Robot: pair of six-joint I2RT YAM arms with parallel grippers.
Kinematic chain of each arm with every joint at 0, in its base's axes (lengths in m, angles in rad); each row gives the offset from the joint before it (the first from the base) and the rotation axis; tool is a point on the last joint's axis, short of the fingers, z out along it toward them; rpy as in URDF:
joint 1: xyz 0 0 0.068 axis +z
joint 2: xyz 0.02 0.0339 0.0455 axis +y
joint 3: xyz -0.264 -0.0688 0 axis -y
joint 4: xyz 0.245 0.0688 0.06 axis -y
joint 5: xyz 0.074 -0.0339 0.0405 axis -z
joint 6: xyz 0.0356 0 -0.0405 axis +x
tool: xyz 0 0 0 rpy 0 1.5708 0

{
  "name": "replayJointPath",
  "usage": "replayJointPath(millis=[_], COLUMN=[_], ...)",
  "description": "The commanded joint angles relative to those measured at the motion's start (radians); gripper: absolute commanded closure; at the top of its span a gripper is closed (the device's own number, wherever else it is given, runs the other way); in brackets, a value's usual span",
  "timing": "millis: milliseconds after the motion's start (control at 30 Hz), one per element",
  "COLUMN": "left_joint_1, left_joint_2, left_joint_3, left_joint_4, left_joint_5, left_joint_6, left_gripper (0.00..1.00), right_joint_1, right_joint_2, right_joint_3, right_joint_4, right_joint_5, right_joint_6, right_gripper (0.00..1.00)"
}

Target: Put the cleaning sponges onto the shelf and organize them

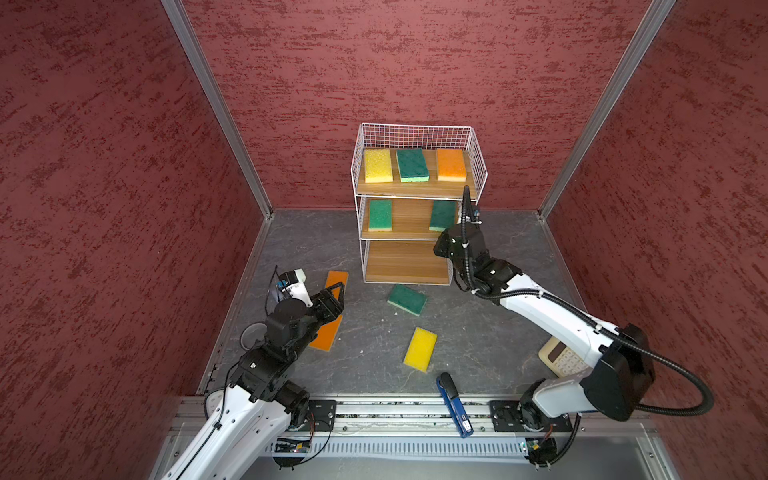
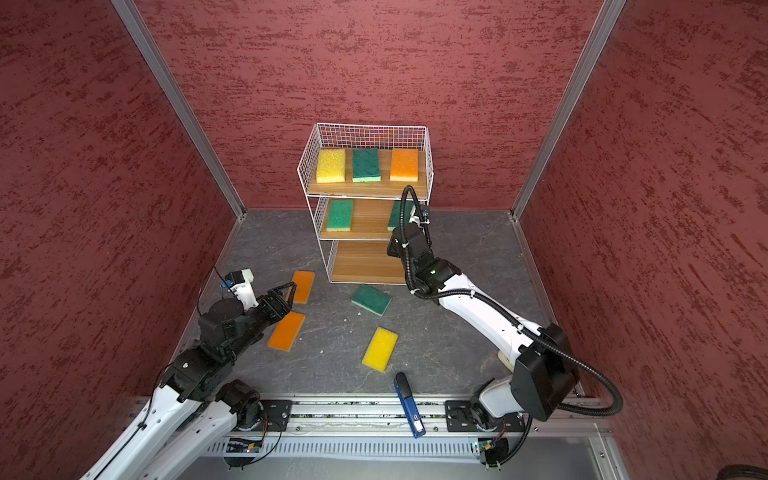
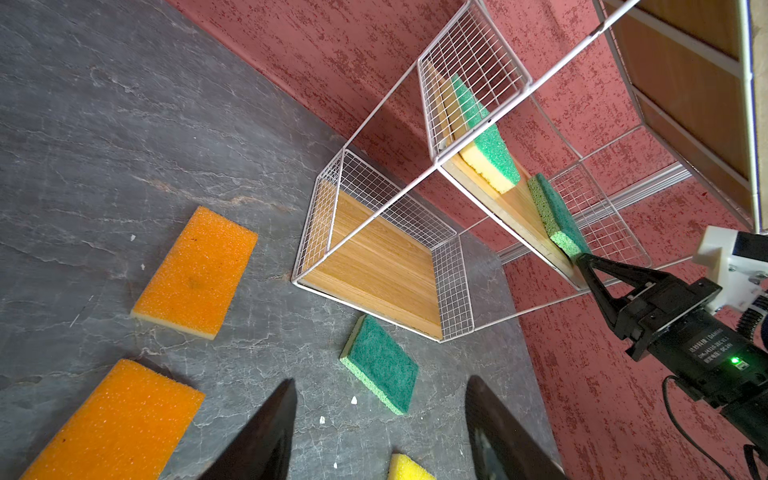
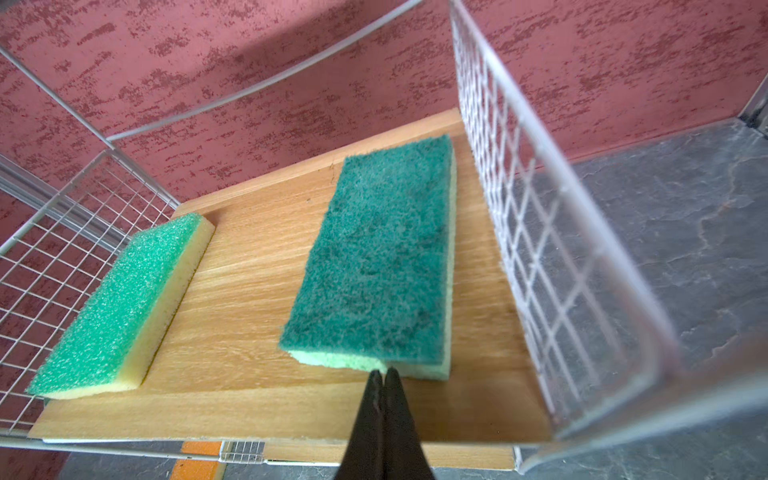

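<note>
The shelf (image 1: 415,192) stands at the back wall. Its top tier holds a yellow sponge (image 1: 378,165), a green one (image 1: 412,165) and an orange one (image 1: 451,164). The middle tier holds two green sponges (image 1: 380,215), and the bottom board is bare. My right gripper (image 4: 383,372) is shut, its tips against the near edge of the right-hand middle-tier sponge (image 4: 382,257). On the floor lie two orange sponges (image 2: 302,286), (image 2: 286,331), a green sponge (image 1: 407,299) and a yellow sponge (image 1: 420,348). My left gripper (image 2: 286,291) hovers open over the orange pair, holding nothing.
A blue and black tool (image 1: 453,405) lies across the front rail. A beige calculator (image 1: 561,359) sits partly under the right arm. A grey disc (image 1: 251,334) lies by the left wall. Red walls close in three sides.
</note>
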Motion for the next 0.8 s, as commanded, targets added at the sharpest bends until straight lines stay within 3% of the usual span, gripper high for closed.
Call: replayJointPath(millis=[0,767], left_joint_1=[0.006,0.005], left_joint_2=[0.000,-0.004], left_joint_3=[0.008,0.025], left_joint_4=[-0.007,-0.044], left_joint_5=[0.001,0.009], left_joint_6=[0.002,0.000], left_gripper=[0.35,0.35], right_joint_1=[-0.008,-0.032], right_joint_2=[-0.020,-0.040], right_joint_3=[-0.002,-0.013], right_joint_4=[-0.015,-0.050], right_joint_5=[0.024,0.095], right_joint_6=[-0.010,-0.004], right_gripper=[1.00,1.00])
